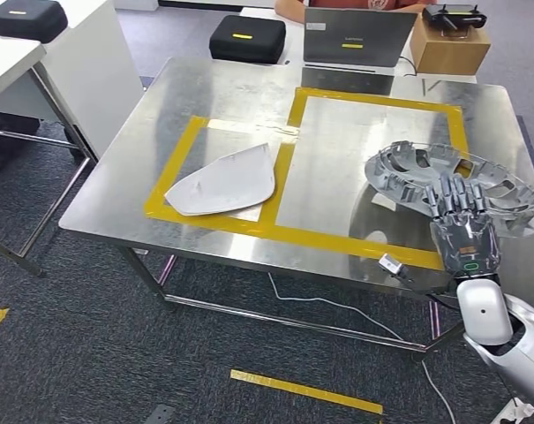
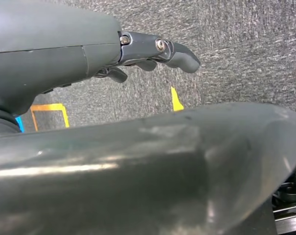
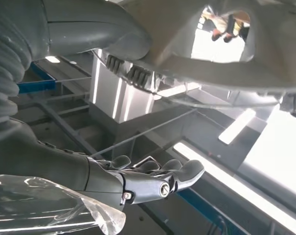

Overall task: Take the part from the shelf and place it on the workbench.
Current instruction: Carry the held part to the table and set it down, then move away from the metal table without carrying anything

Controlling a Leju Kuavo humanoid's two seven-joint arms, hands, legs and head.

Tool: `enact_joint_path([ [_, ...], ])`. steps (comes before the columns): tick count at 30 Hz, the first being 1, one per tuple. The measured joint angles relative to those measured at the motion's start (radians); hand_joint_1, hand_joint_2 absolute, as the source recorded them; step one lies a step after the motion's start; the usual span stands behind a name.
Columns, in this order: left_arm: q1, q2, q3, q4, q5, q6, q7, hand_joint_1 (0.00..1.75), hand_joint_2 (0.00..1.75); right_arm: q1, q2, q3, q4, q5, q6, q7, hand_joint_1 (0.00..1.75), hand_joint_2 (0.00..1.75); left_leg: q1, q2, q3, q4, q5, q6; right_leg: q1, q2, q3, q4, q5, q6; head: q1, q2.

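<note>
Right hand (image 1: 465,231) palm-down above workbench (image 1: 204,97), fingers open by grey part (image 1: 410,172).

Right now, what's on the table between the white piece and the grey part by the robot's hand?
Head view: between the white piece and the grey part by the right hand lie only bare metal table and yellow tape.

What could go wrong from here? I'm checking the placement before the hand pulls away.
The grey ribbed part lies across the yellow tape frame's right side, reaching toward the workbench edge, so it may end up outside the frame. The right hand is at its near rim; withdrawing could drag it. A loose cable hangs below.
</note>
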Motion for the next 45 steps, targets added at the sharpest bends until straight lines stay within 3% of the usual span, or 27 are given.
enact_joint_path([
  [14,-0.015,0.000,-0.002,0.000,-0.043,-0.005,0.012,0.00,0.00,-0.161,0.003,0.215,-0.112,0.000,-0.177,0.000,0.00,1.75,0.000,0.000,0.000,0.000,0.000,0.000,0.000,0.000,0.000,0.000,0.000,0.000,0.000,0.000],
  [22,-0.022,-0.002,-0.011,0.000,-0.063,-0.012,0.012,0.00,0.00,-0.242,0.025,0.331,-0.183,0.000,-0.233,-0.002,0.00,1.75,0.000,0.000,0.001,0.000,0.000,0.000,0.000,0.000,0.001,0.000,0.000,0.000,0.000,0.000],
  [31,-0.026,-0.002,-0.017,0.000,-0.074,-0.018,0.012,0.00,0.00,-0.251,0.057,0.375,-0.224,0.000,-0.266,-0.017,0.00,1.75,0.000,0.000,0.001,0.000,0.000,0.000,0.000,0.000,0.001,0.000,0.000,0.000,0.000,0.000],
  [45,-0.028,-0.001,-0.018,0.000,-0.080,-0.023,0.013,0.00,0.00,-0.294,0.060,0.400,-0.249,0.000,-0.263,-0.014,0.00,1.75,-0.001,0.000,0.000,0.004,-0.001,0.002,-0.003,0.000,0.001,0.000,0.001,0.001,0.000,0.000],
])
